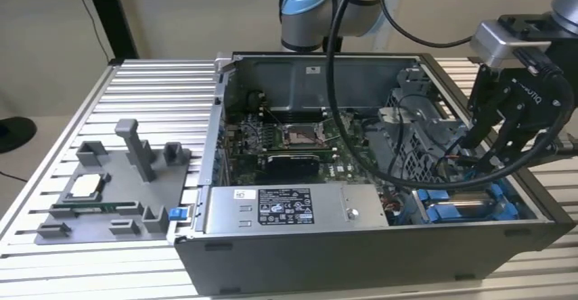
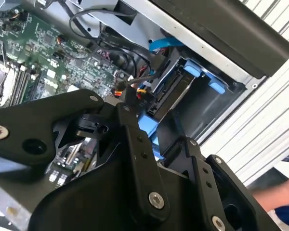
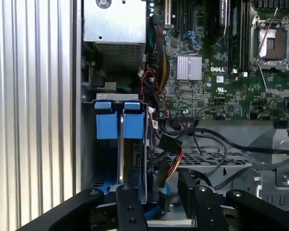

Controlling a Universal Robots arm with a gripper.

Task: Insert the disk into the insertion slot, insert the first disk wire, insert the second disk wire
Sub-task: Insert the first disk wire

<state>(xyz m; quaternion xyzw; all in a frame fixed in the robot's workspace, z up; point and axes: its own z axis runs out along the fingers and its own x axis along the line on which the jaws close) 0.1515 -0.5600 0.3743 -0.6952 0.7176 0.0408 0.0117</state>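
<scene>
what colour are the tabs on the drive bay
Bright blue tabs, clearest in the first wrist view.

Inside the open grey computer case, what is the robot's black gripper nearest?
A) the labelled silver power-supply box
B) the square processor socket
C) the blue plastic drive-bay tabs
C: in the exterior view the black gripper hangs just above the blue plastic drive-bay tabs, at that view's right.
</scene>
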